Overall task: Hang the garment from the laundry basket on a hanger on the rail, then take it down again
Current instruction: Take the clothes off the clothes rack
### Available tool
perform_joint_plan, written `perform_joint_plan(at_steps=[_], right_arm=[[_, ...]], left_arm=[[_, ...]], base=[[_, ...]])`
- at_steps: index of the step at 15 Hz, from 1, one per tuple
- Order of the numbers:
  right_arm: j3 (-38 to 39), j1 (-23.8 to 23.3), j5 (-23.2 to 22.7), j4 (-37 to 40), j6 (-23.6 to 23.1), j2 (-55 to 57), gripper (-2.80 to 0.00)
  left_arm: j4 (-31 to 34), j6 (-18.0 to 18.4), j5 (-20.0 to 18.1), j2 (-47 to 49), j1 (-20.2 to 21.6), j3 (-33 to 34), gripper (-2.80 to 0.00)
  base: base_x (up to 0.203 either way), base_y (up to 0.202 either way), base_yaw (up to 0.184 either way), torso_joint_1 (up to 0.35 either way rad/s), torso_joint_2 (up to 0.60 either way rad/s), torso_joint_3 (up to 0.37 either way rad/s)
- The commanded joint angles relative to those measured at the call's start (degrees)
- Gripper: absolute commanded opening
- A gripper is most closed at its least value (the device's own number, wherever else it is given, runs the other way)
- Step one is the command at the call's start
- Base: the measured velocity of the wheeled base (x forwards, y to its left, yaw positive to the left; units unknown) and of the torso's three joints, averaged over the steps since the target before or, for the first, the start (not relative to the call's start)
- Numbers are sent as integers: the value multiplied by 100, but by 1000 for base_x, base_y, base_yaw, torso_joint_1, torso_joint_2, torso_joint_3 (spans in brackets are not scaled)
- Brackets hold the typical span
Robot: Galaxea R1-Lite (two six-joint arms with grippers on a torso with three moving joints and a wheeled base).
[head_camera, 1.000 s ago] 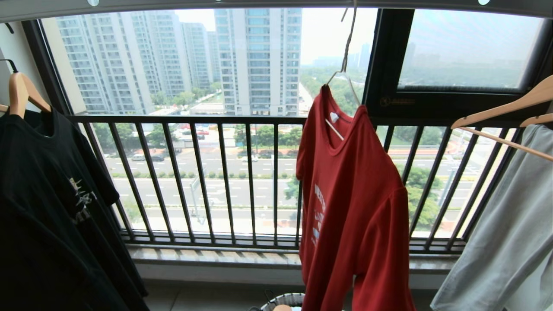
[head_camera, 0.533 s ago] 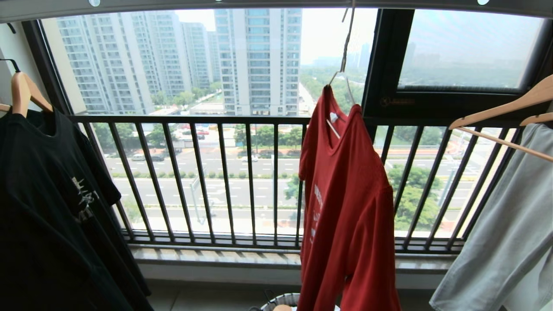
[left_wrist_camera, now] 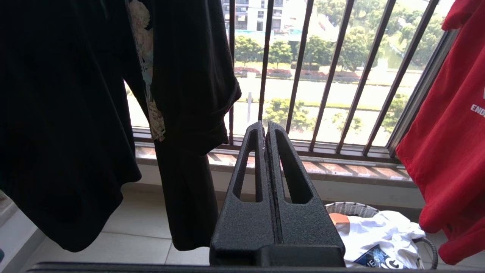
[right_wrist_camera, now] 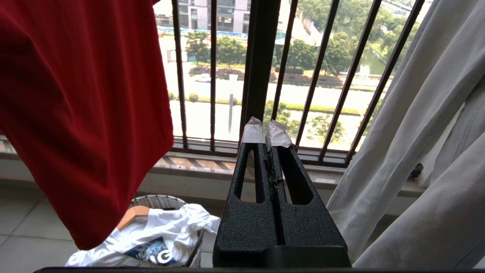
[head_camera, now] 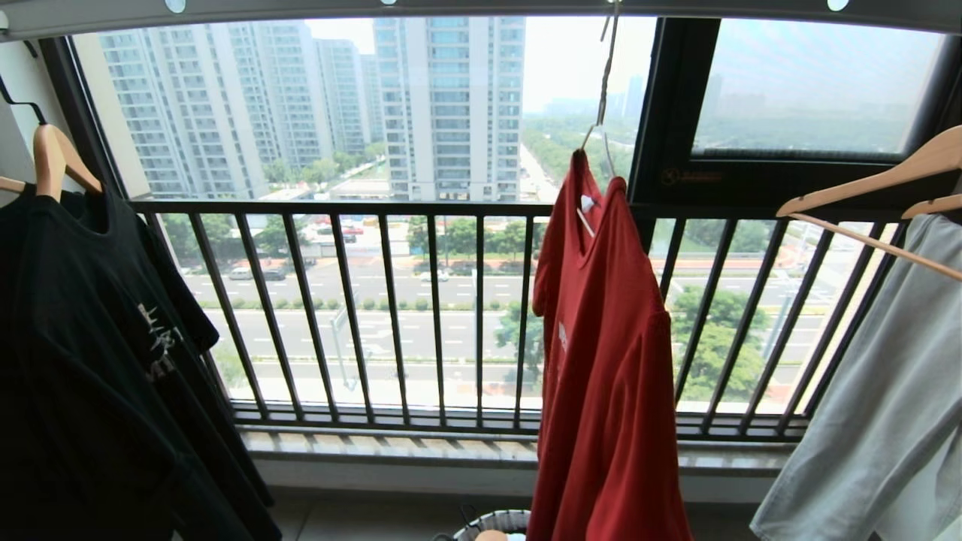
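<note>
Hanging lengthwise downward, edge-on, garment [head_camera: 609, 361] on hanger [head_camera: 601, 131].

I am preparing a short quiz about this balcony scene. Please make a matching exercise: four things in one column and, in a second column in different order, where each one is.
Things:
1. red T-shirt
2. black T-shirt
3. white T-shirt
4. left gripper

Places or states:
A. lying crumpled in the laundry basket
B. on a wooden hanger at the left side
C. shut, holding nothing
D. on the thin wire hanger, in front of the window railing

Pairs: 1-D, 2-B, 3-A, 4-C
</note>
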State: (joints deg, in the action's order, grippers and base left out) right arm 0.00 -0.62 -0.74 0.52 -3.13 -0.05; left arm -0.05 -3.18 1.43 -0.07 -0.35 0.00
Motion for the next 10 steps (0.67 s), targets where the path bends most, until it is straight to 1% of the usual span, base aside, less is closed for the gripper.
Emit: perform_joint_plan(at_steps=[1,9,10], right_arm=[[0,1,-5,0,-12,5,-280],[0,1,4,-8,63,4,-280],[0,1,4,0,112,5,-280]], left_arm=[[-4,-7,7,7,0,0,-280],[-4,-7,-1,7,0,0,-280],[-4,-7,-2,7,0,0,-280]], base=[[0,0,0,0,0,0],[0,0,0,0,0,0],[0,0,0,101,-197,-125]])
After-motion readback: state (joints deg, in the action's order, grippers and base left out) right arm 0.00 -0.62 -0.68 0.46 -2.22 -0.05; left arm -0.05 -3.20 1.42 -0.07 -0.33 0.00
